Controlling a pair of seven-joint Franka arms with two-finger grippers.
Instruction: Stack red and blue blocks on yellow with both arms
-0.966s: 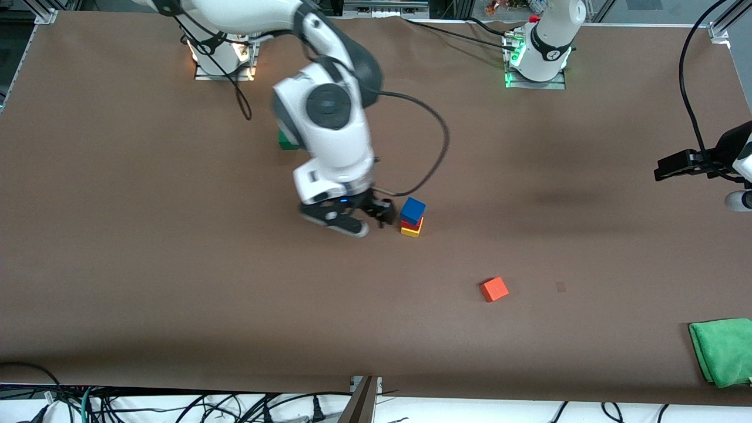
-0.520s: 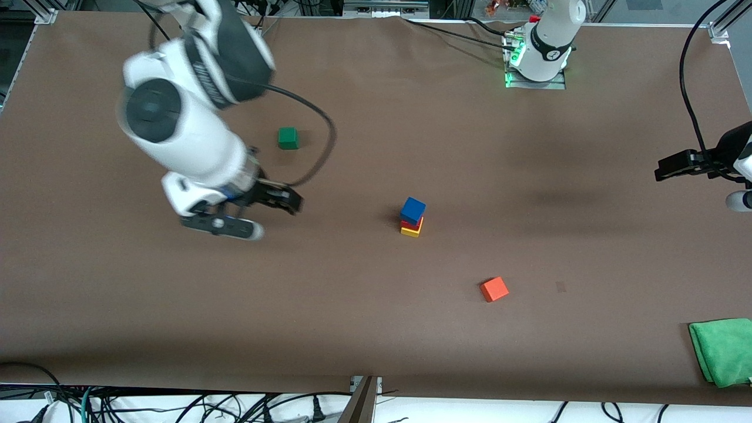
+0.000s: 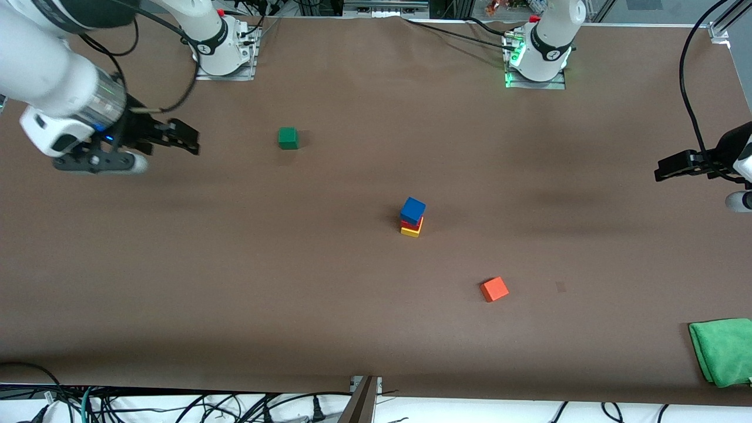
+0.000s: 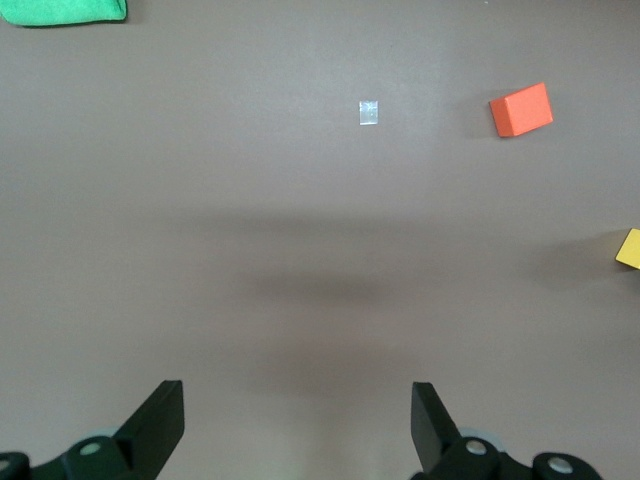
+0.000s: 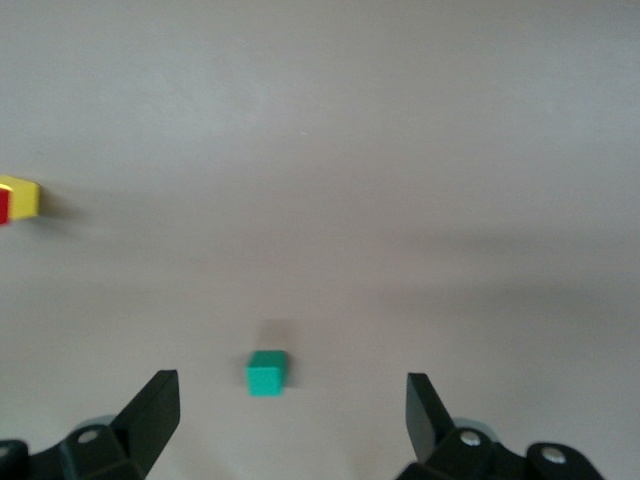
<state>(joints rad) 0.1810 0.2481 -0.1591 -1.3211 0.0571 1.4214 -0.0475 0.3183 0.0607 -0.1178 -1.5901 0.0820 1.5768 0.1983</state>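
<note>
Hovering over bare brown table (image 3: 329, 329) at the right arm's end, my right gripper (image 3: 189, 141) hangs empty, its two black fingers (image 5: 150, 405) spread wide apart with nothing between them. Small green cube (image 3: 288, 138) sits on the table near those fingertips, toward the middle of the table; in the right wrist view the green cube (image 5: 266, 373) shows between the two spread fingers, down on the surface, not touched.

My left gripper (image 3: 670, 169) waits over the left arm's end of the table, also empty, fingers (image 4: 160, 425) wide apart over plain brown surface.

Stack stands near the middle of the table, well apart from both sets of fingers: small plain yellow cube (image 3: 410, 230) on the table, small deep red cube (image 3: 411, 222) on it, small bright blue cube (image 3: 413, 210) on top, turned a bit relative to the ones below. Right wrist view catches only the yellow cube (image 5: 22, 196) and a sliver of red at its edge. Left wrist view catches a corner of yellow (image 4: 630, 249) at its edge.

Small orange-red cube (image 3: 494, 289) lies alone, nearer to the front camera than the stack, toward the left arm's end; also visible in the left wrist view (image 4: 521, 109). Folded green cloth (image 3: 722, 350) lies at the table edge at the left arm's end, nearer to the front camera than my left fingers.
</note>
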